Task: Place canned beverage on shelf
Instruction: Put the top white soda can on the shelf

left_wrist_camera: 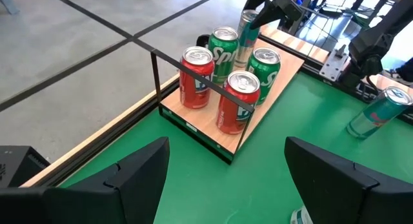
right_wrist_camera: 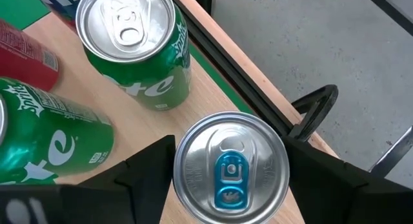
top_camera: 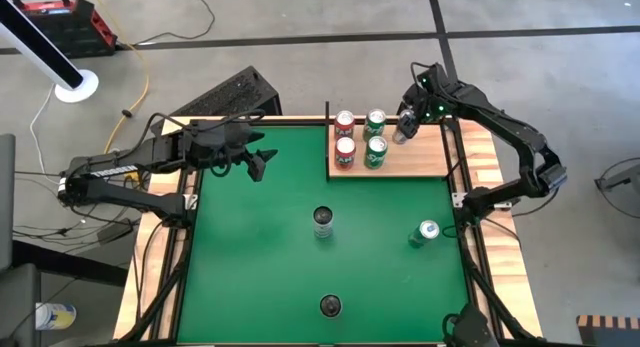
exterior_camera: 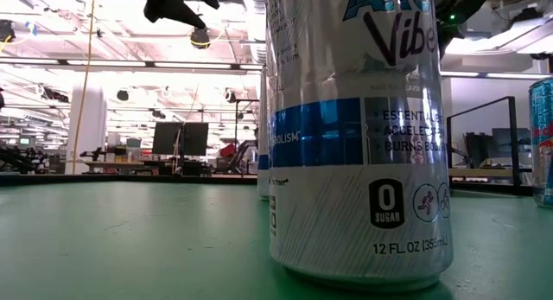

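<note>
The shelf (top_camera: 420,159) is a pale wood panel at the far right of the green surface. Two red cans (top_camera: 345,137) and two green cans (top_camera: 375,137) stand on it. A silver can with a blue tab (right_wrist_camera: 230,169) stands upright on the shelf's far right part (top_camera: 403,127). My right gripper (right_wrist_camera: 230,185) is open and slants down over it, one finger on either side of its upper wall. My left gripper (top_camera: 262,159) hangs open above the far left of the green surface, with nothing between its fingers (left_wrist_camera: 226,179). My right gripper has a finger (right_wrist_camera: 151,169) on either side of the silver can, near its top rim (right_wrist_camera: 184,153), slanting down from above. I cannot tell whether the fingers touch the wall. The can stands upright with its base on the shelf.
A tall silver can (top_camera: 322,223) stands mid-table, another (top_camera: 330,306) by the near edge, filling the low view (exterior_camera: 354,136). A teal can (top_camera: 427,232) stands near the right edge. A thin black frame (left_wrist_camera: 155,75) borders the shelf's left side. Bare wood lies to the right of the cans.
</note>
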{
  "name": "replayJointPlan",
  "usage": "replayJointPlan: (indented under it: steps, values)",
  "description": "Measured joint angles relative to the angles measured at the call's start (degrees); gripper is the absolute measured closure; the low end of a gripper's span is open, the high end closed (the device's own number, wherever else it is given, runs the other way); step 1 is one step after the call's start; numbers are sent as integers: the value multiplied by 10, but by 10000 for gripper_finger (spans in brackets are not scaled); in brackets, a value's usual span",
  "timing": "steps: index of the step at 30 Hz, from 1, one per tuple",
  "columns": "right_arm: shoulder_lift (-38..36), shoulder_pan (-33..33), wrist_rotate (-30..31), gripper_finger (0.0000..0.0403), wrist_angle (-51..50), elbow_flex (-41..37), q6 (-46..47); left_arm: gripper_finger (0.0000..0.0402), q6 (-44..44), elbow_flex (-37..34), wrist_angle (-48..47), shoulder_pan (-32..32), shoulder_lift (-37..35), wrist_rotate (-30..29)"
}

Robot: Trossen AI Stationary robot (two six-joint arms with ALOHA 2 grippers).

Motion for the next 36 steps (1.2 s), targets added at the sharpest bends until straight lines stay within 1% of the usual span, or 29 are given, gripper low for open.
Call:
replayJointPlan:
  steps: [13,18,24,27,30,36]
  values:
    - [0,0,1,101,2,4,-15,110,0,0,0,0,0,0]
    - [0,0,2,101,0,40,-17,110,4,0,0,0,0,10]
    - [0,12,2,101,-34,112,-14,110,8,0,0,0,0,10]
    - [0,38,-4,101,-68,150,-2,110,9,0,0,0,0,19]
    - [0,80,-32,101,-109,177,1,109,13,0,2,0,1,32]
    - [0,214,-45,101,-147,209,61,110,44,0,13,-17,29,112]
